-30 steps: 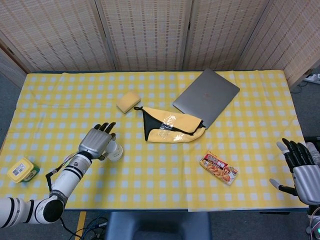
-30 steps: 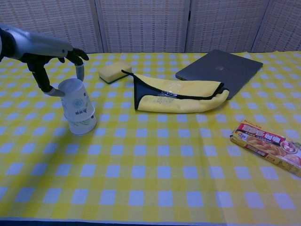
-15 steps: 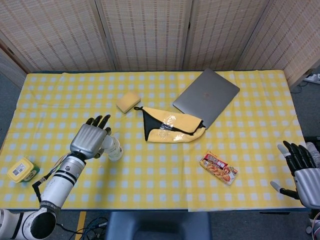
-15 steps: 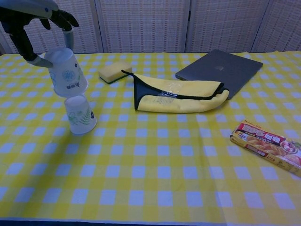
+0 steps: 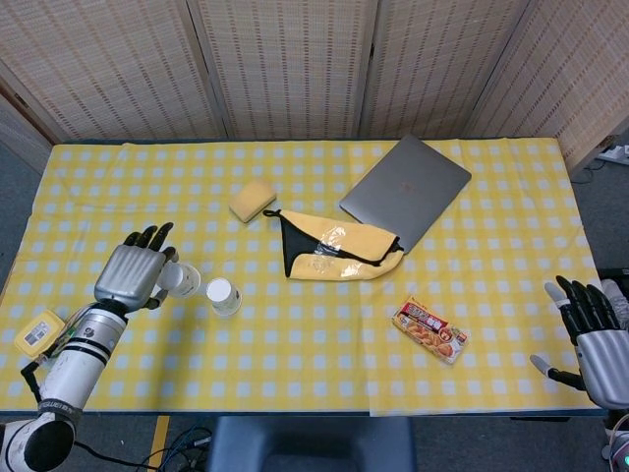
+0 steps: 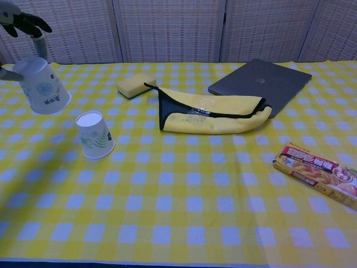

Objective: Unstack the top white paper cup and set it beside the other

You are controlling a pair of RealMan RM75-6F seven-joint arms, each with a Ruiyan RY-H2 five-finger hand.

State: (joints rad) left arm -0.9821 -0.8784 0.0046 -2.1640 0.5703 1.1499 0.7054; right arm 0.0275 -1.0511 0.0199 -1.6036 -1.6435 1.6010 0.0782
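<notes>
Yellow checked cloth (image 5: 295, 334) covers the table in front of woven screens. Only the head view shows the yellow tub (image 5: 39, 333) at the far left, below the left hand (image 5: 129, 275). That hand grips the lifted cup (image 6: 40, 85), tilted mouth-down; the chest view cuts off all but its fingertips (image 6: 29, 23). Just right of it stands the other cup (image 6: 95, 134), upside down on the cloth. Its printed label is unreadable. Far right, the right hand (image 5: 594, 323) hangs with fingers spread, holding nothing, unseen by the chest camera.
</notes>
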